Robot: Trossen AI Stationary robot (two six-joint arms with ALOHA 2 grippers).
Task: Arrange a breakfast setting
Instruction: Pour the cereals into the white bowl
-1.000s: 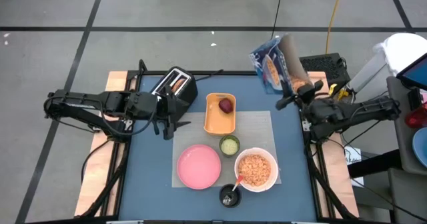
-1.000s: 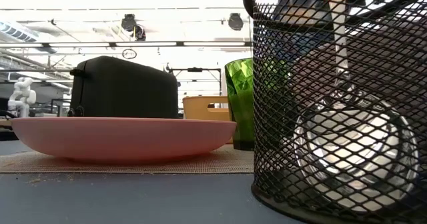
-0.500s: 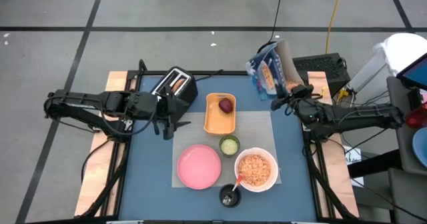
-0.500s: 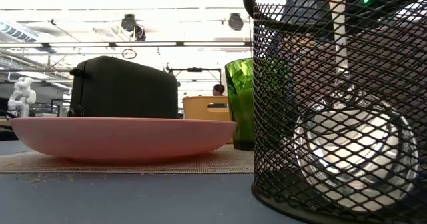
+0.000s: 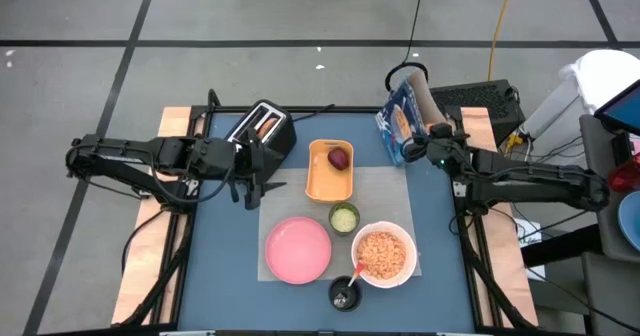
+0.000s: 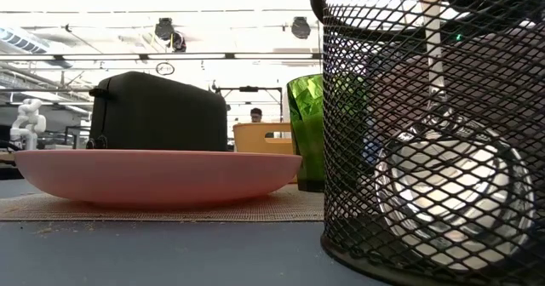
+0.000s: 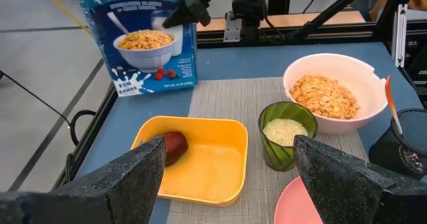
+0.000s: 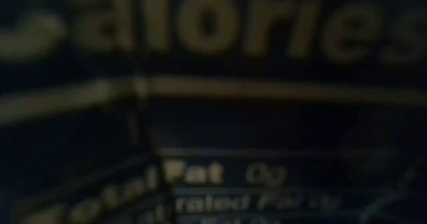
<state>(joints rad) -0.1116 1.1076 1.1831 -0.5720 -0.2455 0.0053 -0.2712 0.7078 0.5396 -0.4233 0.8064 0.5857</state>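
The blue cereal box [image 5: 402,119], tipped over beyond the worktop's [image 5: 225,256] far right corner a second ago, now stands nearly upright at that corner, closer to the orange tray [image 5: 330,171]. The right claw [image 5: 428,146], clamped on it, has moved inward with it.

Tray [image 5: 329,172] sat at mat [image 5: 385,191] rear, fruit [image 5: 340,158] in it, toaster [image 5: 263,129] left of tray, cereal box [image 5: 401,122] right, cup [image 5: 344,217], plate [image 5: 298,249], bowl [image 5: 384,254] in front.
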